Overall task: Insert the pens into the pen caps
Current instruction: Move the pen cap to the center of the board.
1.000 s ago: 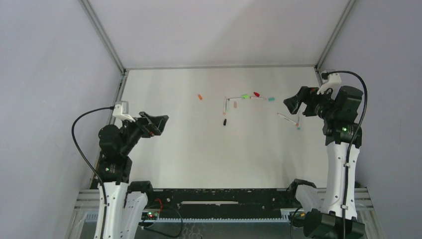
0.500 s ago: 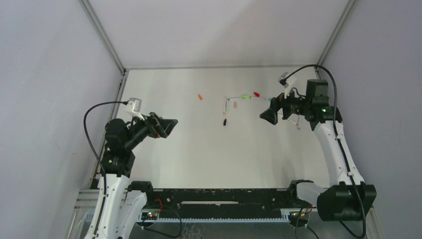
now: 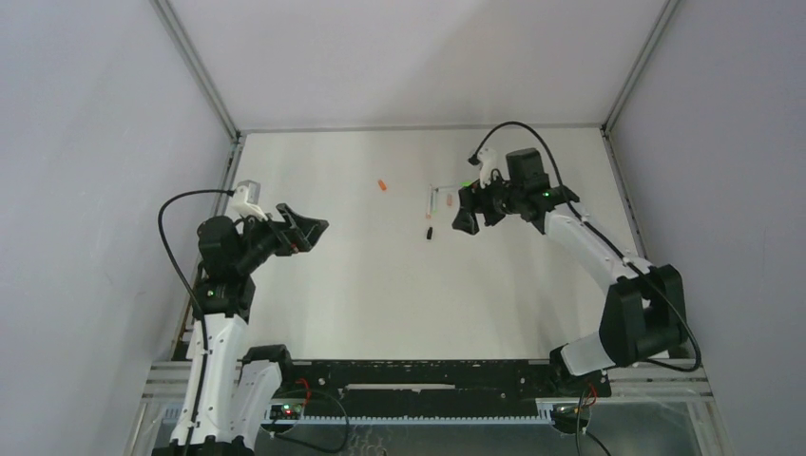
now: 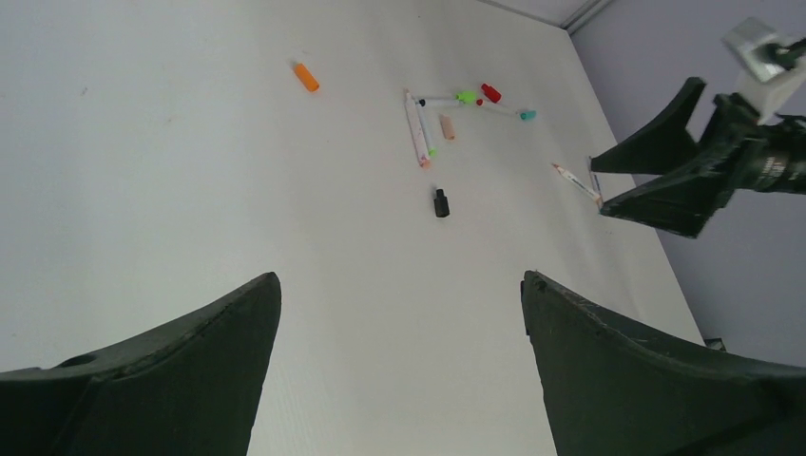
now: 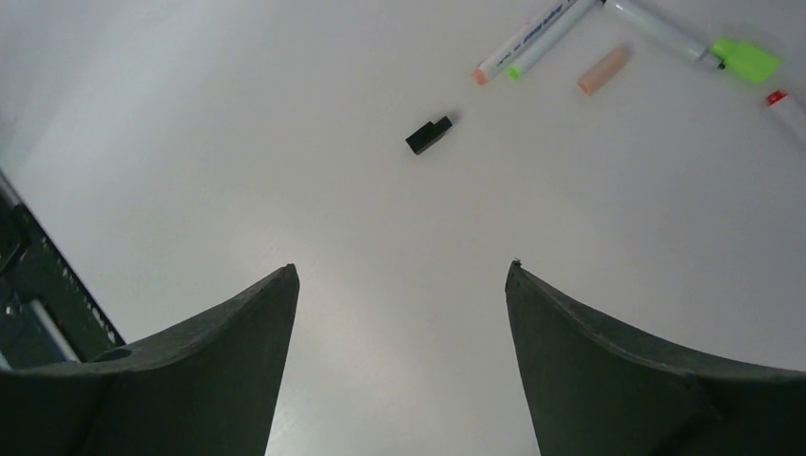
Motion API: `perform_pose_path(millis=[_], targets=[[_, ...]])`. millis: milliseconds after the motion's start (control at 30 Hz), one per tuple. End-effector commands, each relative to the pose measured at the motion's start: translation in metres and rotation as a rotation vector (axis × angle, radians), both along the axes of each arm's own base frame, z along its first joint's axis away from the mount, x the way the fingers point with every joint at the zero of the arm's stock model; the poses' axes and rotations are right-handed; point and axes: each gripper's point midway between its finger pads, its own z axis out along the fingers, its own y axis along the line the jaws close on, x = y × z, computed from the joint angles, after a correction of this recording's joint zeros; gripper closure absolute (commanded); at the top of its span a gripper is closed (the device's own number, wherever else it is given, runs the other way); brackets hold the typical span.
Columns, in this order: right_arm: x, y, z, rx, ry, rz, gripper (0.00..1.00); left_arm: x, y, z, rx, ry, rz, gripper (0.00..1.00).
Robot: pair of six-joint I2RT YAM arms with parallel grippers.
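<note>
The right gripper has swung left toward the black cap, jaws apart and empty. The left gripper stays open.

1 overhead, 2 wrist views share black cap.

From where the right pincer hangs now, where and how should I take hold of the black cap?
Grip the black cap on its wider body, not the narrower end. It lies flat on its side, alone on the table and apart from the pens. So come straight down from above with the open right pincer, one finger on each long side.
</note>
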Motion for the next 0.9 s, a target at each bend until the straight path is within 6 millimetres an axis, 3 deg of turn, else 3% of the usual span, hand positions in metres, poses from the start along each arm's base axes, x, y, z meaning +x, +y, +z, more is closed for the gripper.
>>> perform_pose_path(millis=[0,133,333,667,867], targets=[[0.029,0.016,0.001,0.028,0.017,-0.165,0.15,0.001,0.001,0.004,-0.02,-0.018,-0.007,0.0],[0.035,0.036,-0.01,0.047,0.08,-0.181,0.23,0.002,0.003,0.004,-0.016,-0.022,0.007,0.0],[0.071,0.044,-0.016,0.02,0.084,-0.219,0.63,0.002,0.004,0.002,-0.015,-0.018,0.012,0.0],[0.128,0.055,-0.052,-0.081,0.186,-0.298,0.63,0.0,0.002,0.006,-0.029,-0.021,-0.002,0.0],[0.142,0.056,-0.065,-0.095,0.207,-0.354,0.64,0.001,0.008,0.01,-0.053,-0.033,0.015,0.0]])
